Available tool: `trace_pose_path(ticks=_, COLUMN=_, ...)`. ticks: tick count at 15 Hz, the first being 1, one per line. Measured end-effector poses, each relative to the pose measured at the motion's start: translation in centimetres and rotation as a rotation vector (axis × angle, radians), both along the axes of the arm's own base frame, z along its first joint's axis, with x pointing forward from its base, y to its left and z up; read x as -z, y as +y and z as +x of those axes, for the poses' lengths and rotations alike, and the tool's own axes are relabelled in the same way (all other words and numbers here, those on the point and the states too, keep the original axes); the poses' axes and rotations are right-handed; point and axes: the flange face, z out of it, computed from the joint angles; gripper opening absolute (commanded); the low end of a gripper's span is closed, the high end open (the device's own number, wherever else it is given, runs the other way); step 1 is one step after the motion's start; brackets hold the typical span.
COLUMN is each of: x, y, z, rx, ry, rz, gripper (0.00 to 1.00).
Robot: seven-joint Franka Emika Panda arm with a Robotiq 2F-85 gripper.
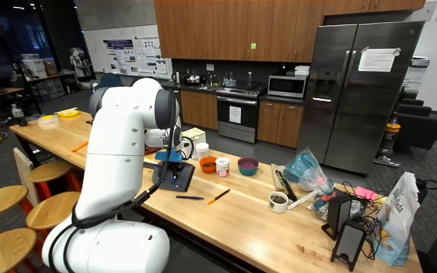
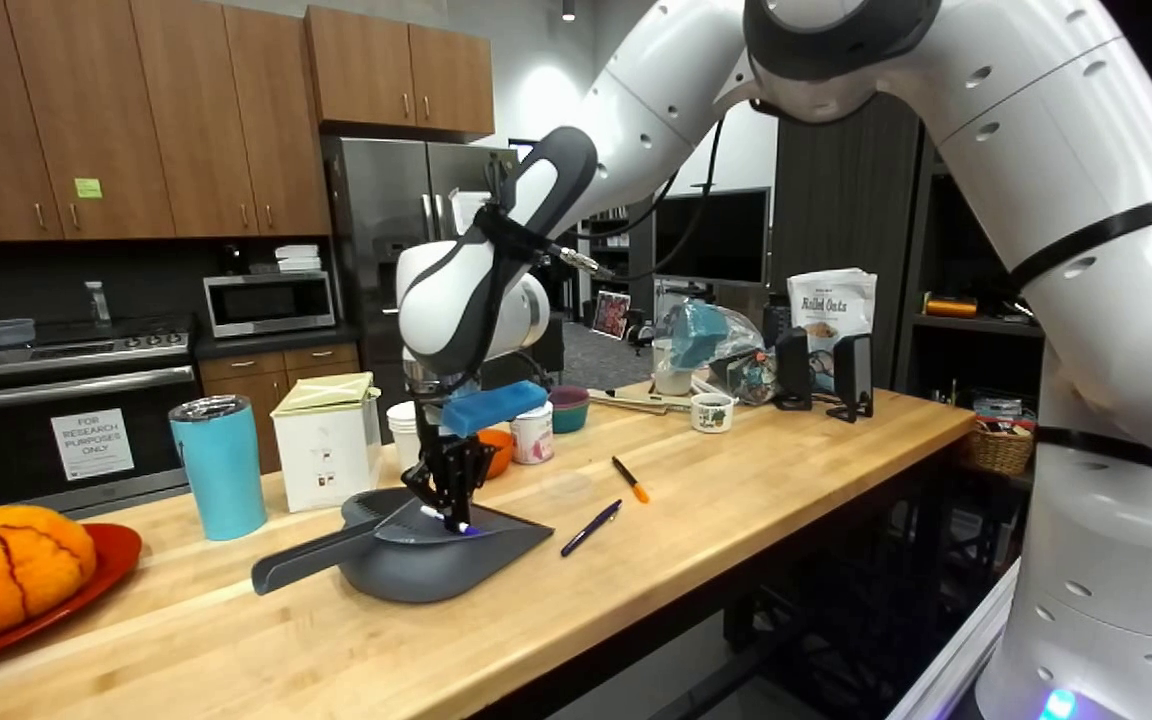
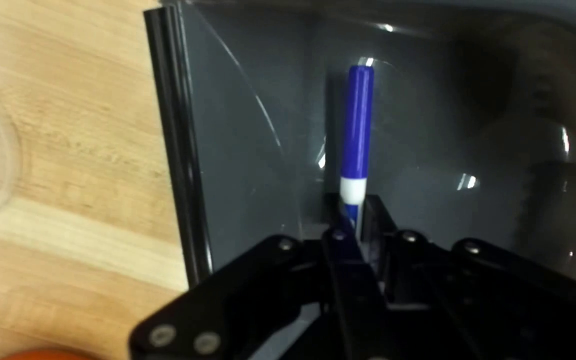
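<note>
black fingers point(image 3: 350, 285) pinch the marker point(image 3: 358, 122) between them, blue end jutting out.

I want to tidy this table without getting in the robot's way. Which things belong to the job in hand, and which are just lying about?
In the job, it seems:
blue-capped marker, gripped by the tool
gray dustpan, beneath both

Apparently just lying about:
dark blue pen and black-and-orange pen, both untouched
turquoise tumbler
orange bowl
rolled oats bag
black speakers
</note>
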Motion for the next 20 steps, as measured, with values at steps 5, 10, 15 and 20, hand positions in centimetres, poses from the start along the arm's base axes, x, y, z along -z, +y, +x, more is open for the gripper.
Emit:
trace_pose_path(ticks=5, x=0.7, y=1.6, z=-0.8, rx=-0.032, ry=0.008, rz=-0.006, gripper=0.46)
trace_pose_path(ticks=10, x=1.0, y=1.3, z=-0.6, rx=-0.032, ry=0.017, rz=-0.021, gripper=0.79)
trace_pose_path(ticks=15, x=1.2, y=-0.2, z=0.1, rx=-0.008, ry=0.029, rz=-0.039, gripper=1.0)
trace_pose_path(ticks=20, x=1.1, y=-1.3, z=0.7, rx=0.009, ry=0.029, rz=-0.051, gripper=1.0)
